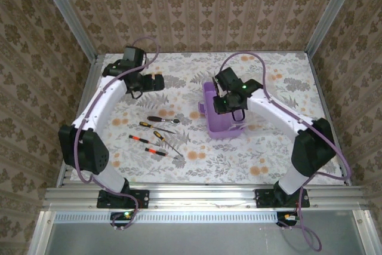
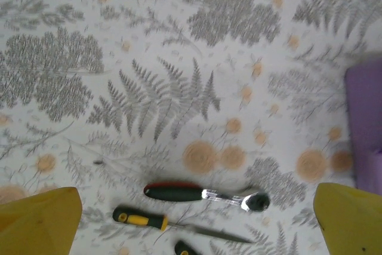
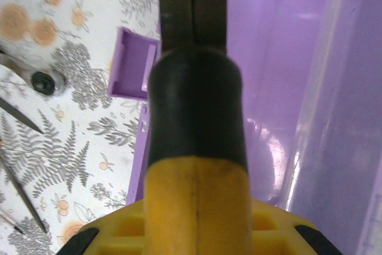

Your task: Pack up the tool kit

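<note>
Hovering over the open purple box (image 1: 222,125), the right gripper (image 1: 230,104) is closed on the pliers (image 3: 194,106), whose yellow handle and black collar run up the middle of the right wrist view, with the dark metal head pointing away above the box's purple floor (image 3: 280,52). A small purple latch (image 3: 132,64) sticks out from the box's left side, over the flowered tablecloth (image 1: 268,153). The box sits right of the table's centre. The other tools lie loose on the cloth to the left of it, between the two arms: a wrench (image 1: 164,119) with a black and red grip, and below it four black-yellow or black-red screwdrivers (image 1: 153,127), lying near one another. The left gripper (image 1: 149,82) hangs toward the far left part of the table, apart from the tools. Its yellow fingers (image 2: 42,219) stand wide apart with nothing between them, and its wrist view looks down on the wrench, one screwdriver and an edge of the box
</note>
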Motion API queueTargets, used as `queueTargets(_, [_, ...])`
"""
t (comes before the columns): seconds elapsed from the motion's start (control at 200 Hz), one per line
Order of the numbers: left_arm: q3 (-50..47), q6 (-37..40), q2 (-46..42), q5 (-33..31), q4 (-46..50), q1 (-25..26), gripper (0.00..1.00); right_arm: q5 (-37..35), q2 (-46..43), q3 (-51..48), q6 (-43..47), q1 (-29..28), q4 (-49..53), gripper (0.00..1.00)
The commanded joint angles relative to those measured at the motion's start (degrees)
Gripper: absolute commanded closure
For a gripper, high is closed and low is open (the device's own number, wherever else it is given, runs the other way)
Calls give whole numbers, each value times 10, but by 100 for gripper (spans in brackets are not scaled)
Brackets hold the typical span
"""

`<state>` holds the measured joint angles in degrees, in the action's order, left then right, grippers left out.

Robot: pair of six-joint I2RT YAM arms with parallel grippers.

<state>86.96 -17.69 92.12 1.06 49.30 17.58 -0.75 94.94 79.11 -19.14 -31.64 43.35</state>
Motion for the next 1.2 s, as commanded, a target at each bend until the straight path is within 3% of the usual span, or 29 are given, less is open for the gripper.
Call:
queueTargets(0.0, [-26, 38, -27, 5, 11, -7, 0, -24, 25, 32, -20, -15, 16, 100])
queueTargets(0.47, [-95, 74, -43, 67, -36, -22, 0, -55, 132, 35, -57, -29, -21, 100])
queueTargets(0.555, [-95, 76, -41, 71, -35, -23, 0, -55, 143, 39, -56, -29, -24, 88])
queueTargets(0.755, [-106, 93, -27, 46, -21, -25, 0, -52, 147, 48, -45, -28, -28, 84])
queueTargets(0.98, [-115, 116, -13, 44, -6, -24, 0, -58, 118, 78, -20, -29, 3, 50])
queueTargets(1.195, [-60, 174, 23, 26, 51, -7, 0, -67, 63, 98, -3, -28, 39, 39])
